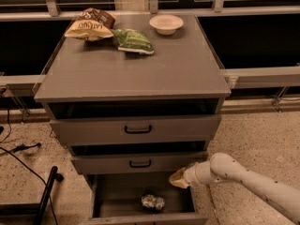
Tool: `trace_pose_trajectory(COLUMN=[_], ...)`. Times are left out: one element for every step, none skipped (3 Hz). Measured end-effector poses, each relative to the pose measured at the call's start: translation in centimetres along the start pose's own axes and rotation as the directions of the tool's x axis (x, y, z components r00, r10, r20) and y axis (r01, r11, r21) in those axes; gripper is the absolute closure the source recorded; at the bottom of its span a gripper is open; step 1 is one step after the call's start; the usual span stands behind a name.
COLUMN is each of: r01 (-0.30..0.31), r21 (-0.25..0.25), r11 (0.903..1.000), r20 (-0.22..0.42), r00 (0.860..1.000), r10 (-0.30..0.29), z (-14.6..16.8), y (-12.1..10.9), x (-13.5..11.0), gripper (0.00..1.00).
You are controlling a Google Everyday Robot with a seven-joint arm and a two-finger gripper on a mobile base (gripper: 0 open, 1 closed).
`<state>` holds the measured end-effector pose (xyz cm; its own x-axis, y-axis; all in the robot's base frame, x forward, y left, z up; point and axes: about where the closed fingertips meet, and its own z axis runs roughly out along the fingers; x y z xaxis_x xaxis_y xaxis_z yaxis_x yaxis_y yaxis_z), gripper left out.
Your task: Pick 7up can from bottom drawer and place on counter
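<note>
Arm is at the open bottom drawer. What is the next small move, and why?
Probably ease the gripper down and toward the middle of the bottom drawer until it is over the 7up can. The gripper hangs above the drawer's right side, apart from the can, which lies on the drawer floor near the front. Nothing is held yet.

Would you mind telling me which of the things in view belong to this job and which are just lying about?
Belonging to the job: 7up can lying in the open bottom drawer; counter; gripper above the drawer's right side.
Just lying about: chip bag, green snack bag, white bowl, all on the counter; top drawer, middle drawer.
</note>
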<state>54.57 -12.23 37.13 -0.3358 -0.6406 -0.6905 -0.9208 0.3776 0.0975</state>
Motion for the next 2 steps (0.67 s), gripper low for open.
trace_pose_trajectory(r01=[0.079,0.191], r21=[-0.022,-0.05], r11=[0.9966,0.9804], r20=[0.023,0.051], r00=[0.997,0.981], r10=[-0.078,-0.188], z=[1.1,2.4], y=[-0.2,-0.5], x=[0.8,2.0], gripper=[1.0,1.0])
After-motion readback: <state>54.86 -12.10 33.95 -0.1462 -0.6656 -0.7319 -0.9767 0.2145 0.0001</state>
